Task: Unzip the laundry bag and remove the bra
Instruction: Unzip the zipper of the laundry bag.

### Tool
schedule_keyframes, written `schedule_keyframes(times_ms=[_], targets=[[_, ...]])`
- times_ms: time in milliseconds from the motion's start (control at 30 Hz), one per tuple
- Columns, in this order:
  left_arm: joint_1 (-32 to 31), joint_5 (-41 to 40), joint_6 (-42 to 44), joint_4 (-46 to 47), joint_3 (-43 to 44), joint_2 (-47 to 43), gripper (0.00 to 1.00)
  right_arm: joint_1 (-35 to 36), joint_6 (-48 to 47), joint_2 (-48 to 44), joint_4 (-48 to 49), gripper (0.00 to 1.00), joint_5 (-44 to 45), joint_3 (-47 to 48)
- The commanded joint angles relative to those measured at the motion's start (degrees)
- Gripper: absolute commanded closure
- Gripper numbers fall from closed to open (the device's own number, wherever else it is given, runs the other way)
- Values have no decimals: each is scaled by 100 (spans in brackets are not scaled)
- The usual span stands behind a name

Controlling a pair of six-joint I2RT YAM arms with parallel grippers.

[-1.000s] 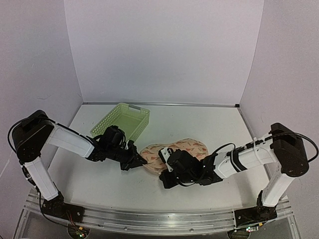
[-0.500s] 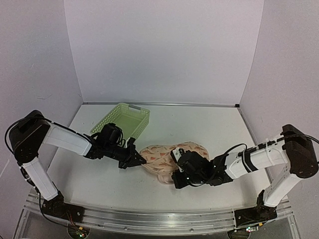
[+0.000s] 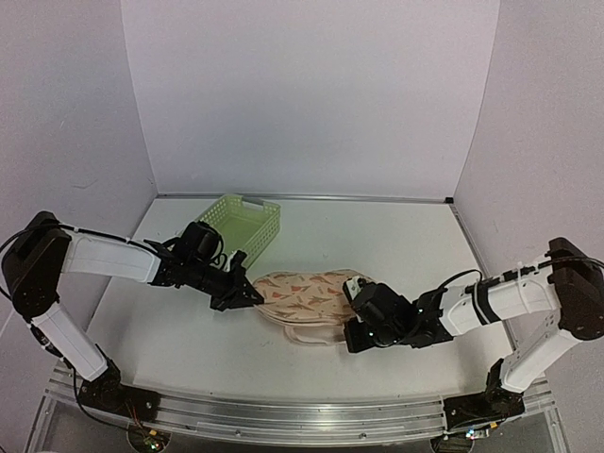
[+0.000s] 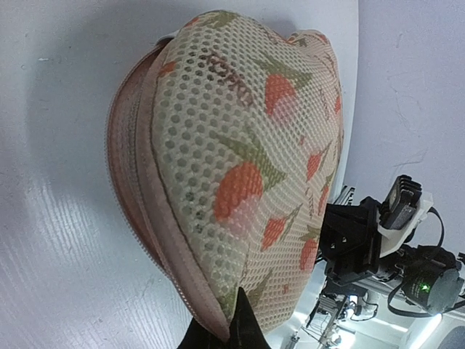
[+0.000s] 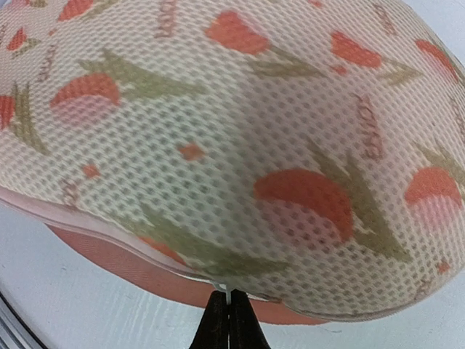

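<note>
The laundry bag (image 3: 307,297) lies flat mid-table, a cream mesh pouch with orange leaf print and pink trim. My left gripper (image 3: 247,298) is shut on the bag's left edge trim (image 4: 218,320). My right gripper (image 3: 357,332) is shut on the small white zipper pull (image 5: 229,294) at the bag's near right rim. The zip is parted along the near edge and the lower pink shell (image 5: 131,265) shows under the lifted mesh top (image 5: 240,123). The bra is hidden; no maroon fabric shows in any view.
A light-green lattice basket (image 3: 234,225) stands behind my left arm at the back left. The white table (image 3: 377,236) is ringed by pale walls. My right arm (image 3: 491,302) stretches in from the right edge.
My right gripper has slid right along the bag's near edge with the zipper pull. My left gripper has drawn the bag's left end leftward. The bag has shifted left and is flatter.
</note>
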Motion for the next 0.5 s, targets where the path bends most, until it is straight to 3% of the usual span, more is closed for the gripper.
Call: schedule_keyframes(times_ms=[0, 167, 467], targets=[[145, -201, 398, -280, 403, -186, 100, -67, 222, -317, -378, 100, 351, -168], [157, -165, 432, -340, 607, -61, 98, -71, 269, -418, -364, 100, 274, -195], [139, -210, 376, -369, 824, 29, 60, -72, 404, -418, -162, 100, 18, -159]])
